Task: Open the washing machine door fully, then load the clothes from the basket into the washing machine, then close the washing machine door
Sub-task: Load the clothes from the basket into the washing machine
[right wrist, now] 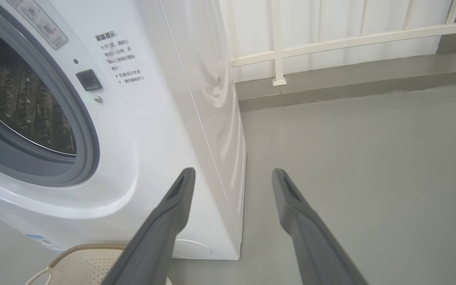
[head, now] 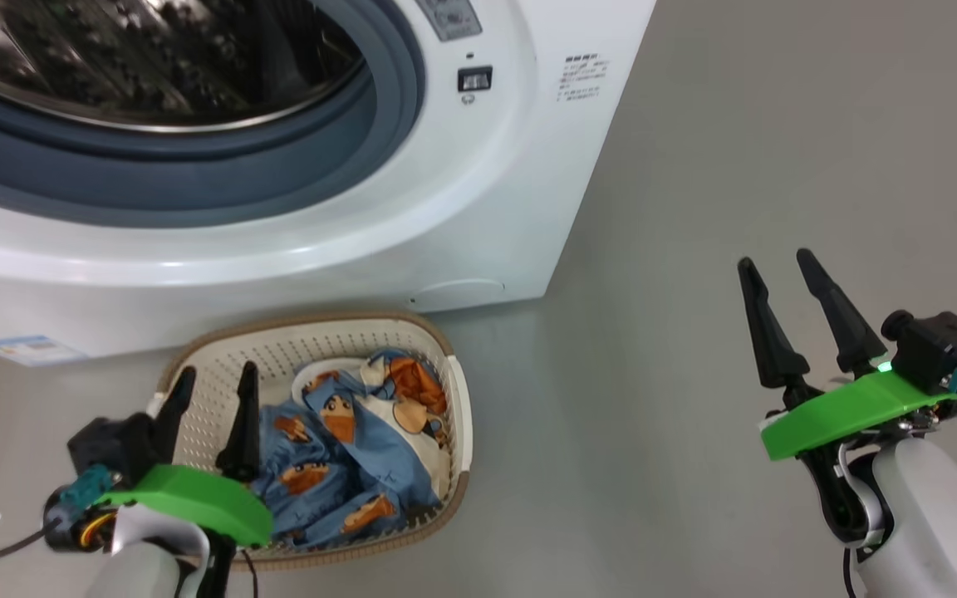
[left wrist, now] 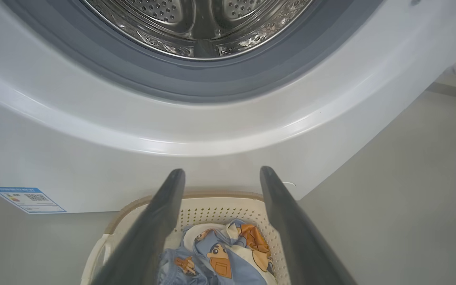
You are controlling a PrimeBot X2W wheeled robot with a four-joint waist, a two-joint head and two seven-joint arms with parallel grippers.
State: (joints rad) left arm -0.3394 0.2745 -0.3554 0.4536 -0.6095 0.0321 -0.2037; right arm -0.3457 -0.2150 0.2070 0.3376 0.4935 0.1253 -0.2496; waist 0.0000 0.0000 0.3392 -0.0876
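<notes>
Head view steeply down on washing machine [head: 445, 208] and basket [head: 321, 321], left wrist view close over basket facing the drum [left wrist: 196, 19], right wrist view toward the machine's corner and floor [right wrist: 370, 178], all sharing its front

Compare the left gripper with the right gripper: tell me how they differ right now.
The left gripper hangs over the basket, with the clothes below its fingers; the right gripper hangs over the grey floor. The left gripper faces the front of the washing machine; the right gripper sits off past its right corner. Both stand open and empty, with long dark fingers.
</notes>
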